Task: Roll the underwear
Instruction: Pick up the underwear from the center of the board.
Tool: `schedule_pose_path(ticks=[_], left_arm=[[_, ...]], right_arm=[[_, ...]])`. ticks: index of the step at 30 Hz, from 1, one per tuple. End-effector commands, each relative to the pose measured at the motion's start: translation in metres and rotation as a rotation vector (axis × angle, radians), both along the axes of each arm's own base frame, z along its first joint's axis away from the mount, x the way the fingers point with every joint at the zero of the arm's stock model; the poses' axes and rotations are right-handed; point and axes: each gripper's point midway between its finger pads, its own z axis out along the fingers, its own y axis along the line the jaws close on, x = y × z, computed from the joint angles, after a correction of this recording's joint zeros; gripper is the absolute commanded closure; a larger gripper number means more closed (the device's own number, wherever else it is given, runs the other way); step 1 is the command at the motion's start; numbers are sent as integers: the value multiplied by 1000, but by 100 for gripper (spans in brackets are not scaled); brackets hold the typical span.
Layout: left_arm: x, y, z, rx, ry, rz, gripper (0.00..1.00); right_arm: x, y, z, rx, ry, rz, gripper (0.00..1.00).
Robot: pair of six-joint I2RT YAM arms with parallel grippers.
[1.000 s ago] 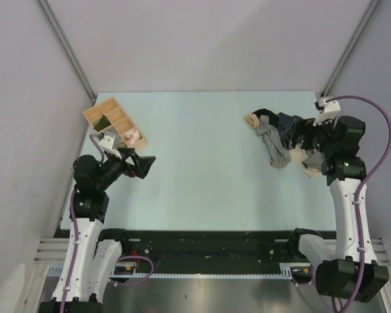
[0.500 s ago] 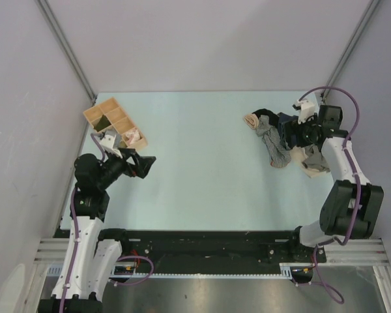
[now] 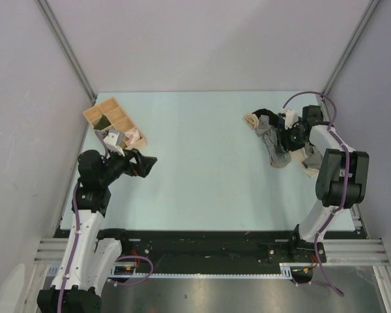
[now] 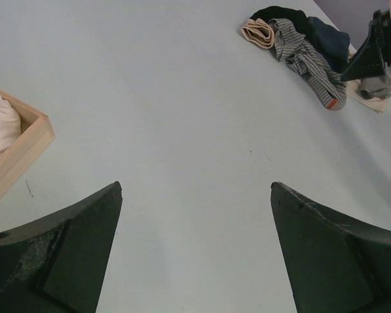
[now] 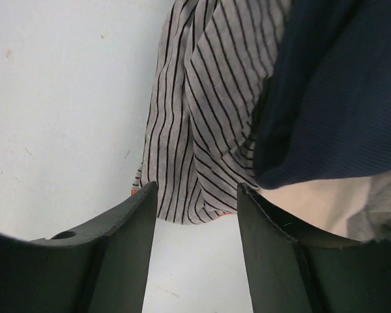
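Note:
The underwear (image 3: 274,145), grey with fine dark stripes, lies crumpled in a pile of garments at the table's back right. It also shows in the left wrist view (image 4: 306,55) and fills the right wrist view (image 5: 205,117). My right gripper (image 3: 290,135) is half open and closing, low over the pile. In its wrist view the gripper (image 5: 197,188) has the striped cloth's lower edge between its fingertips, with table showing below. My left gripper (image 3: 146,163) is open and empty, hovering over the table's left side; it also shows in its wrist view (image 4: 195,186).
A navy garment (image 5: 339,85) overlaps the striped cloth's right side, with beige cloth (image 5: 313,205) beneath it. A rolled peach garment (image 3: 251,121) and a black one (image 3: 263,114) lie in the pile. A wooden divided tray (image 3: 115,121) stands at the back left.
My right arm has swung in toward the pile, its gripper moving left and down over the striped cloth. The left arm has barely shifted.

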Motion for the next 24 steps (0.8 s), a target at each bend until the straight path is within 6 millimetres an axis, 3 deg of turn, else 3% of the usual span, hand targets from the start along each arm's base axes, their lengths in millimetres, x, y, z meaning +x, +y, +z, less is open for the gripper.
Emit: schedule_pose_path(ticks=[1,5,8,9,11,12,15,16,18,20,23,24], left_arm=[[-5,-9,14,-21,-14,-53,0],[-5,-9,14,-19,-12,-52,0],[-5,-8,13,-18,-10,-48,0],[-5,-8,13,-17,-11,-48,0],[-5,-8,14,-16,-14,-45,0],[-5,-7,13,-15,-13,-45,0],[-4,-7,13,-16,-9,-44,0],[-4,-8,12,-17,-6,-46,0],[-4,-8,12,-16,-4,-47,0],[-3,-7,11,-13,-2,-43,0],[-3,-7,12,-12,-7,-42,0],[-3,-6,12,-12,-9,-40,0]], right_arm=[[1,-2,-8,-36,35,7,45],[12,-9,-23,-128,31,-10,47],[13,-7,-27,-155,39,-2,74],[12,-6,-23,-154,32,0,91],[8,1,-11,-128,20,19,100],[9,5,17,-122,-47,26,100],[9,17,76,-81,-188,50,100],[5,24,121,-65,-288,71,100],[0,34,162,-51,-379,117,100],[-16,52,215,-8,-493,190,100],[-48,85,266,71,-609,338,100],[-61,107,275,113,-632,418,100]])
